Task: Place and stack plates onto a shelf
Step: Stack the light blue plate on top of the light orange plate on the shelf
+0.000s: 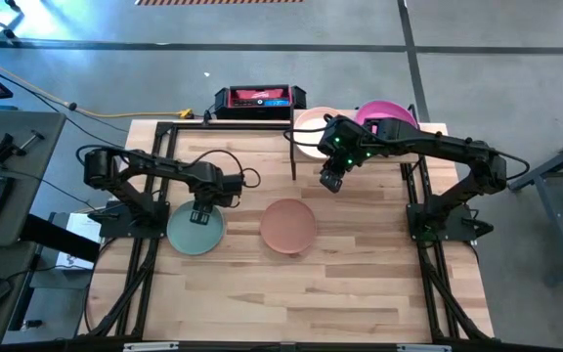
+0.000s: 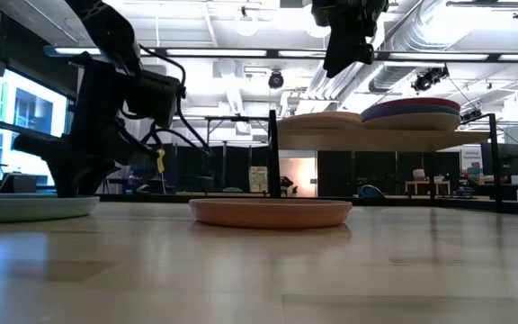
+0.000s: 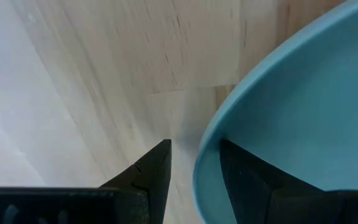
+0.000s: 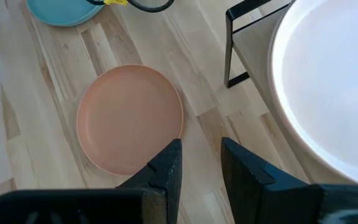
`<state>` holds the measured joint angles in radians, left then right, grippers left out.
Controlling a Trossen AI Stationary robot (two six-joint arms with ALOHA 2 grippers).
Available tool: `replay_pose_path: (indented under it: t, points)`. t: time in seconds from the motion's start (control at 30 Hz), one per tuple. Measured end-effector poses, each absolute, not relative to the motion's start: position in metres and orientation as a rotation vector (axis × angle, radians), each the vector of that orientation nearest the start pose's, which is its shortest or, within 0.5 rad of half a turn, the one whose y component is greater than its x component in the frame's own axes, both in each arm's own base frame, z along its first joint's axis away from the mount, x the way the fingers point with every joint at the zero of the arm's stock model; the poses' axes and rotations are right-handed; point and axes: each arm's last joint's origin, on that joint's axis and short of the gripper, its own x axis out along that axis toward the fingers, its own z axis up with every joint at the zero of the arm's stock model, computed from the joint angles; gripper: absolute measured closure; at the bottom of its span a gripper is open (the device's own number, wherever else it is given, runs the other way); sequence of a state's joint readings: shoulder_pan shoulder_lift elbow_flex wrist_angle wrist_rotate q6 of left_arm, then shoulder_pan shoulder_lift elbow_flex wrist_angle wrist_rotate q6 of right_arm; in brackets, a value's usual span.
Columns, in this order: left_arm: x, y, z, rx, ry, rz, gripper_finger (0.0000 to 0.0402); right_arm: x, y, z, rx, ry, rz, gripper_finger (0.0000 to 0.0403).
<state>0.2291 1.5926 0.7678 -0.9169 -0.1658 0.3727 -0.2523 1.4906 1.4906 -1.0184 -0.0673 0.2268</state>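
Observation:
A mint plate (image 1: 195, 233) lies flat on the tabletop at the left. My left gripper (image 3: 194, 144) points down over its far rim (image 3: 205, 163), open, one finger outside the rim and one over the plate's inside; no touch shows. A terracotta plate (image 1: 288, 225) lies flat mid-table. The shelf (image 4: 253, 59) stands at the far right and carries a pale plate (image 1: 311, 132) beside a stack topped by a pink plate (image 1: 389, 115). My right gripper (image 4: 201, 142) hangs open and empty, high between the shelf and the terracotta plate (image 4: 129, 118).
A red-and-black device (image 1: 257, 98) sits at the table's far edge. Black frame rails (image 1: 428, 254) run along both sides of the table beside the arm bases. Bare wood (image 1: 291, 298) stretches along the near half of the table.

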Motion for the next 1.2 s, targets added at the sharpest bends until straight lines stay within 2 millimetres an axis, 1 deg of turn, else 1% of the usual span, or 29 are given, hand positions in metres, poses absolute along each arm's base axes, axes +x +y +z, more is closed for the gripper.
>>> replay_pose_path:
  t: [0.1, 0.17, 0.23, 0.4, 0.43, 0.63, 0.77, 0.9, 1.1, 1.2]
  points:
    - [0.213, 0.054, 0.133, 0.212, 1.779, -0.037, 0.0276, 0.286, -0.072, 0.344, 0.369, 0.987, -0.283, 0.0313]
    - [0.213, 0.054, 0.133, 0.21, 1.781, -0.039, 0.0287, 0.286, -0.072, 0.344, 0.369, 0.987, -0.283, 0.0313]
    - [0.213, 0.054, 0.133, 0.206, 1.783, -0.043, 0.0308, 0.286, -0.072, 0.344, 0.369, 0.987, -0.283, 0.0313]
    - [0.212, 0.054, 0.133, 0.198, 1.786, -0.055, 0.0383, 0.286, -0.072, 0.344, 0.369, 0.987, -0.283, 0.0313]
    - [0.212, 0.054, 0.133, 0.196, 1.786, -0.056, 0.039, 0.286, -0.072, 0.344, 0.369, 0.987, -0.283, 0.0313]
    - [0.214, 0.054, 0.135, 0.158, 1.788, -0.009, 0.0392, 0.286, -0.072, 0.344, 0.369, 0.987, -0.284, 0.0313]
    - [0.223, 0.056, 0.144, 0.096, 1.75, 0.042, 0.0398, 0.286, -0.072, 0.344, 0.385, 0.985, -0.295, 0.0313]
    - [0.233, 0.058, 0.158, 0.05, 1.717, 0.084, 0.0399, 0.285, -0.072, 0.344, 0.392, 0.987, -0.3, 0.0313]
    - [0.246, 0.061, 0.185, 0.003, 1.699, 0.13, 0.0401, 0.282, -0.071, 0.342, 0.4, 1.027, -0.305, 0.0313]
    - [0.253, 0.062, 0.2, 0.007, 1.68, 0.143, 0.0401, 0.28, -0.071, 0.341, 0.407, 1.048, -0.311, 0.0313]
